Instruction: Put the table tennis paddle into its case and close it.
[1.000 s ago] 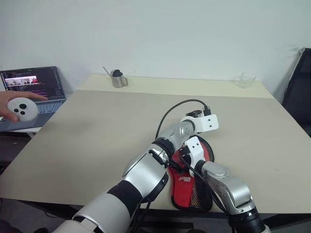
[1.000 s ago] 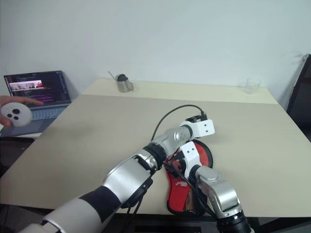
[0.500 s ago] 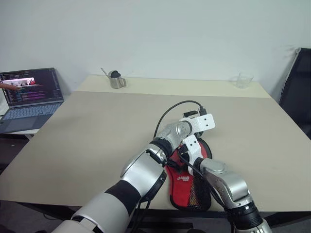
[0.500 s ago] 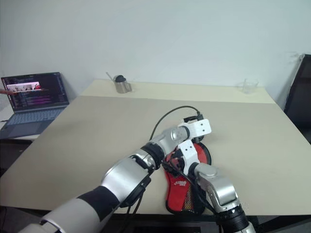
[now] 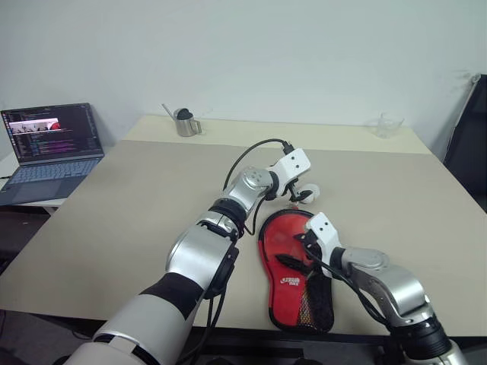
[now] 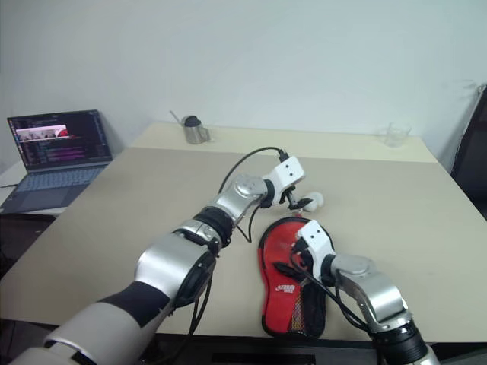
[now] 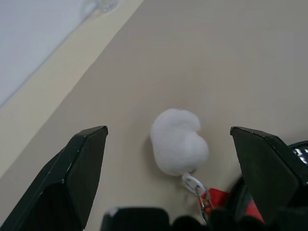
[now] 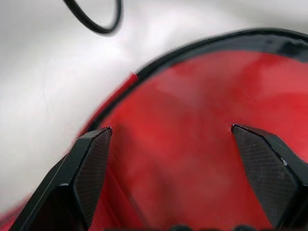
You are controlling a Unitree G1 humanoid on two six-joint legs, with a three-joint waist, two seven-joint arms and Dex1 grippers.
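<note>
The case (image 5: 293,274) lies flat near the table's front edge, red side up, with its black mesh pocket toward me. A white pom-pom (image 7: 178,142) hangs by a small chain from its zip at the far end. The table tennis paddle is hidden. My left gripper (image 5: 297,198) hovers open just beyond the case's round end, with the pom-pom (image 5: 310,192) on the table between its fingers, untouched. My right gripper (image 5: 297,249) is open just above the case's red face (image 8: 192,159), holding nothing.
An open laptop (image 5: 49,148) sits on a side table at far left. A metal jug (image 5: 184,123) and a clear glass (image 5: 386,124) stand at the back. A black chair (image 5: 468,144) is at the right. My left arm's black cable (image 5: 251,160) loops over the table.
My left gripper opened wide and rose off the case toward the left. My right gripper drew to the right, uncovering the case. The person's hand with a white device left the far left.
</note>
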